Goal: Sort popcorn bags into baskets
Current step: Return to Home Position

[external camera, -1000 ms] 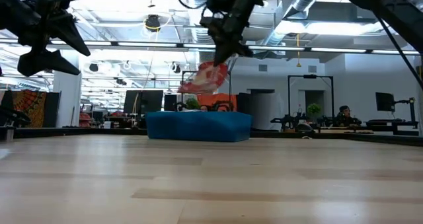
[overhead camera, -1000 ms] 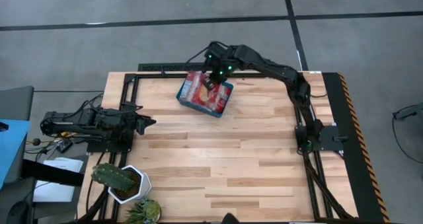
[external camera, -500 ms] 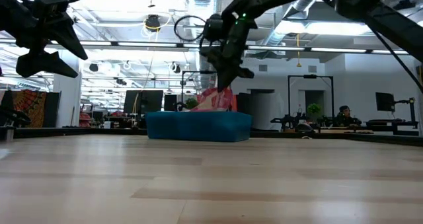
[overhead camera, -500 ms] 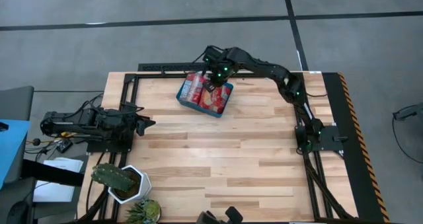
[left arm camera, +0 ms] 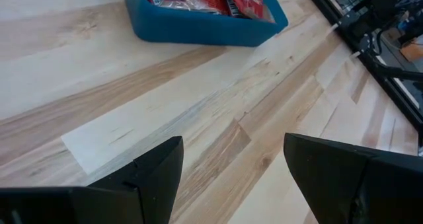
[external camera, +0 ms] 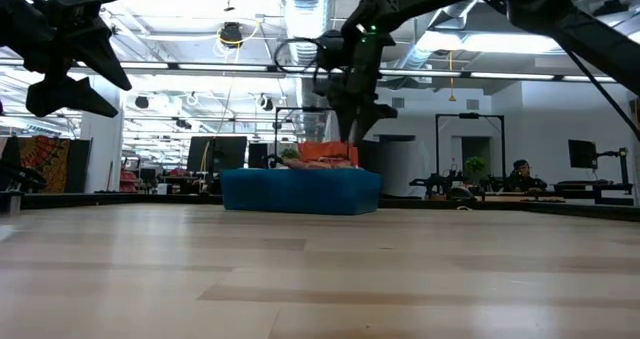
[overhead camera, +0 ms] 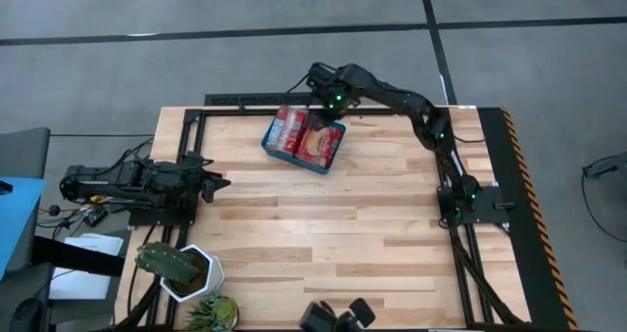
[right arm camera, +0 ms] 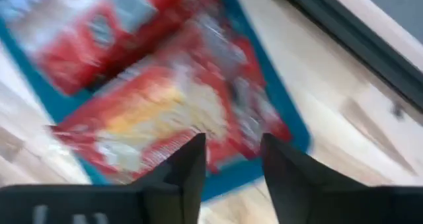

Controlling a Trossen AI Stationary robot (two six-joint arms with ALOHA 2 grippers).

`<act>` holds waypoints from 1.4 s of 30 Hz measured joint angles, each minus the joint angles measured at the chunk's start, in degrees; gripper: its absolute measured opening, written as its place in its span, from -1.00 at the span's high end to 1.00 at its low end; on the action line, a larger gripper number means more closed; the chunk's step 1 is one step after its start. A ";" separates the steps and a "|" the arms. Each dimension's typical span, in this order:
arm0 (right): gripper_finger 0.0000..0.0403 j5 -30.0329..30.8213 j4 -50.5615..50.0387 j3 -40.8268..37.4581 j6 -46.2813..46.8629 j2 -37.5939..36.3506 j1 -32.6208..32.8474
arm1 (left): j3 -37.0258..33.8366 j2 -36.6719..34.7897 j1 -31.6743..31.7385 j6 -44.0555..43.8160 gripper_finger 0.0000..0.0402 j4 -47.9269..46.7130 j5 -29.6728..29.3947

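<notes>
Bench (overhead camera: pixel 323 244): one, light wood planks
Bin (external camera: pixel 300 192): one, teal-blue plastic with rounded corners, sits at the bench's far edge near the middle
Popcorn bags (overhead camera: pixel 315 144): all in view are inside the bin, lying flat and overlapping, with the top ones poking just above the rim in the low view. They're red with a yellowish centre print and pale blue-white ends. At least two visible on top, total can't be counted. Print too small or blurred to read
Right claw (right arm camera: pixel 231 141): hangs just above the bin over the bags, fingers apart, gripping nothing
Left claw (left arm camera: pixel 232 141): at the bench's left edge, off the surface, fingers wide apart, gripping nothing
</notes>
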 joint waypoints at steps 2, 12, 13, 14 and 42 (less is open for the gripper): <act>0.10 0.05 -1.92 0.12 0.86 0.00 -0.60 | 0.00 0.00 -0.01 0.02 -0.24 0.05 0.01; -0.03 -0.11 0.22 2.87 -7.51 -12.58 2.74 | 2.38 -0.02 -0.02 4.43 -0.24 6.74 0.59; -0.02 -0.29 0.48 2.89 -8.86 -14.22 3.35 | 3.38 -0.02 0.00 6.15 -0.24 7.37 0.98; -0.01 -0.27 0.35 2.91 -10.21 -16.12 4.15 | 4.46 -0.02 0.00 8.19 -0.24 7.80 1.29; 0.06 2.51 45.52 -70.70 -7.08 -88.35 15.55 | 18.12 -0.26 0.02 30.96 -0.24 13.68 7.34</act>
